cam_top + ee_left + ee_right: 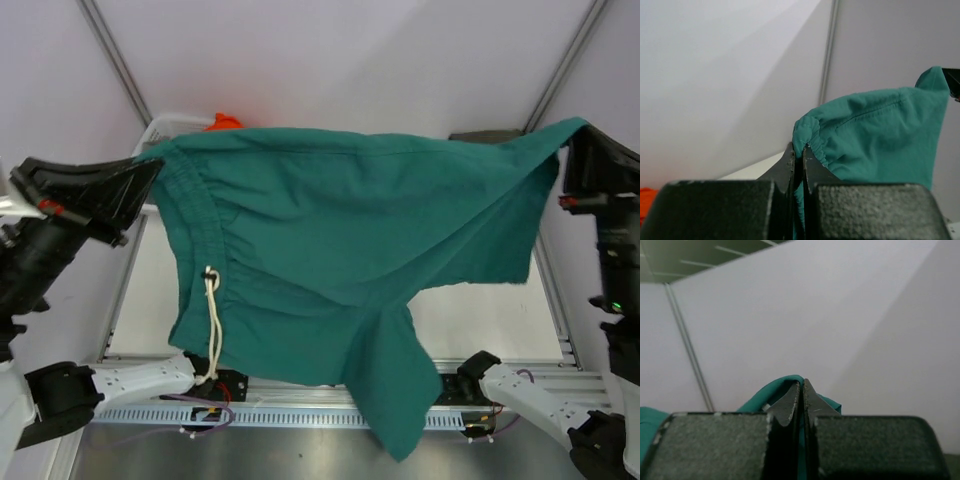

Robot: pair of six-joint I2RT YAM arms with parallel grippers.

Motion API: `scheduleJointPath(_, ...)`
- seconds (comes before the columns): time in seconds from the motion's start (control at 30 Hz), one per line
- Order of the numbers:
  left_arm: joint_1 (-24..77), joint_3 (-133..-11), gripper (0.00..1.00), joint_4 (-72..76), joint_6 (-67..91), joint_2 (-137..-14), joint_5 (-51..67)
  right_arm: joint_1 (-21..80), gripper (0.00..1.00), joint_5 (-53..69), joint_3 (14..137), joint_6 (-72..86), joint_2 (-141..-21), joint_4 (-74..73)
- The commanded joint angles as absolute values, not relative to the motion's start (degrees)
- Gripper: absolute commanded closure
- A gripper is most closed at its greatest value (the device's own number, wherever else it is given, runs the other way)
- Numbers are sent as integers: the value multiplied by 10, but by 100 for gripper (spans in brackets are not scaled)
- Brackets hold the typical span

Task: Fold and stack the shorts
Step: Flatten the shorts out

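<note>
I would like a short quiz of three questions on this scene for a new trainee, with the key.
1. True or false: the teal shorts are already folded.
2. The left gripper and right gripper are shut on: A) nothing B) a towel C) the shorts' edges.
3. Fill in: the off-white cord hangs nearer the ___ gripper.
Key: 1 false; 2 C; 3 left.

The top camera looked down from above the teal shorts [330, 250], taking in their whole spread. The left wrist camera sat close against their left corner, looking along the cloth, perhaps to the far corner; the right one, against the other corner, faced mostly wall [840, 315]
</note>
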State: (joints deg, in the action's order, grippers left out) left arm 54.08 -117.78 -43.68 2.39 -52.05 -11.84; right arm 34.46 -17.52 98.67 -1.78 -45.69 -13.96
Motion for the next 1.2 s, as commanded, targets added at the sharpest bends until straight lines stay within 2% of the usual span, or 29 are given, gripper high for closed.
scheduleJointPath(0.0, 531, -1185, 99, -354, -28, -588, -167, 350, 100, -244, 945, -80, -510, -92)
scheduleJointPath(0.1, 456, -1201, 99, -355, 6, -651, -107, 331, 100, -237, 910, -84, -558, -49)
scheduleJointPath(0.13, 385, -1201, 100, -352, 54, -665, -33, 317, 100, -203, 904, -72, -575, -26)
scheduleJointPath(0.2, 313, -1206, 100, -332, 100, -720, 43, 229, 100, -137, 922, -23, -640, -18)
scheduleJointPath(0.23, 284, -1217, 99, -330, 118, -747, 68, 189, 100, -95, 938, 54, -669, -14)
scheduleJointPath(0.27, 244, -1290, 100, -339, 137, -777, 104, 121, 100, -12, 989, 94, -700, -11)
scheduleJointPath(0.3, 228, -1329, 100, -349, 145, -840, 115, 98, 100, 23, 1024, 131, -766, -8)
scheduleJointPath(0.33, 197, -1399, 100, -356, 169, -870, 151, 86, 100, 48, 1062, 162, -796, -8)
scheduleJointPath(0.37, 179, -1414, 100, -326, 188, -885, 173, 83, 100, 64, 1104, 160, -823, -16)
scheduleJointPath(0.4, 166, -1373, 100, -293, 205, -869, 188, 83, 100, 72, 1187, 156, -864, -37)
scheduleJointPath(0.43, 155, -1360, 100, -276, 220, -866, 197, 80, 100, 81, 1216, 161, -878, -39)
scheduleJointPath(0.53, 146, -1328, 100, -245, 228, -846, 226, 66, 100, 109, 1215, 202, -863, 1)
scheduleJointPath(0.57, 147, -1297, 100, -200, 231, -825, 231, 66, 100, 110, 1190, 202, -848, 24)
scheduleJointPath(0.6, 147, -1207, 99, -166, 235, -800, 235, 65, 100, 109, 1158, 203, -832, 60)
scheduleJointPath(0.73, 148, -905, 100, -2, 257, -689, 233, 40, 100, 126, 917, 216, -757, 140)
scheduleJointPath(0.8, 148, -838, 100, 51, 261, -655, 241, 17, 100, 149, 839, 268, -717, 204)
scheduleJointPath(0.93, 149, -698, 100, 109, 266, -571, 248, 5, 100, 182, 709, 254, -658, 178)
scheduleJointPath(0.97, 149, -607, 99, 119, 271, -530, 250, 8, 100, 178, 684, 255, -625, 160)
scheduleJointPath(1.17, 154, -312, 99, 188, 344, -360, 210, 18, 100, 119, 432, 287, -429, 127)
